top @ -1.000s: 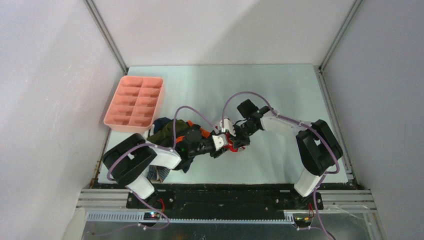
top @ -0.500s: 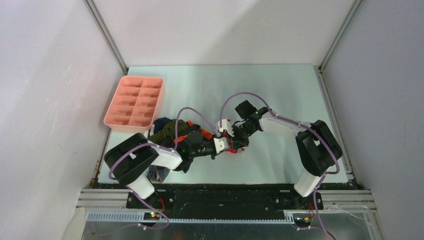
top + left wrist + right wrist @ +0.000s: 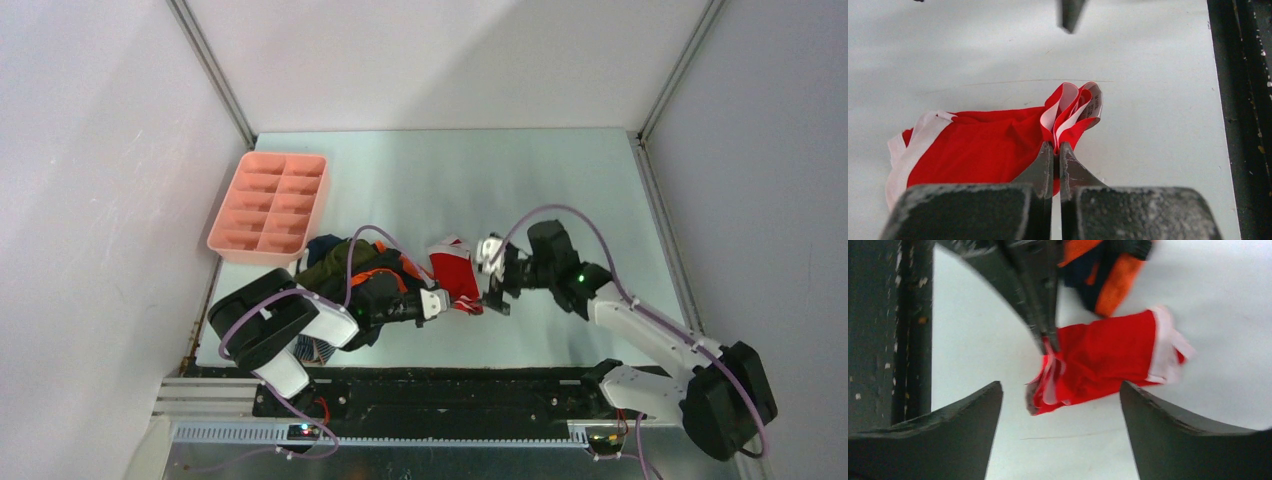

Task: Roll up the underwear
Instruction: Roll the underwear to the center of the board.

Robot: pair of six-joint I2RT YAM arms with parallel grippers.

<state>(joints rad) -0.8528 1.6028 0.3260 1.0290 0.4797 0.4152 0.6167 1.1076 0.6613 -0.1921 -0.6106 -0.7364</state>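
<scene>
The left gripper [image 3: 1056,146] is clamped on the bunched red-and-white edge of the red underwear [image 3: 988,145], which lies on the worktop [image 3: 560,190] between the two arms. The jaws take in only a narrow fold. My worry is that a pull or a twist would slide the layers out and let the gathered folds spring loose.

Just beyond, the right gripper [image 3: 1060,386] hangs at the garment's right end with its fingers spread wide and nothing between them. If it comes down off-centre, it may catch a single layer or drag the cloth sideways.

To the left, the pile of other underwear [image 3: 340,262] sits against the left arm, and its navy-and-orange piece [image 3: 1098,285] lies near the red one. A sweeping move could snag it. The pink tray [image 3: 286,157] stands well apart and looks like no hazard.
</scene>
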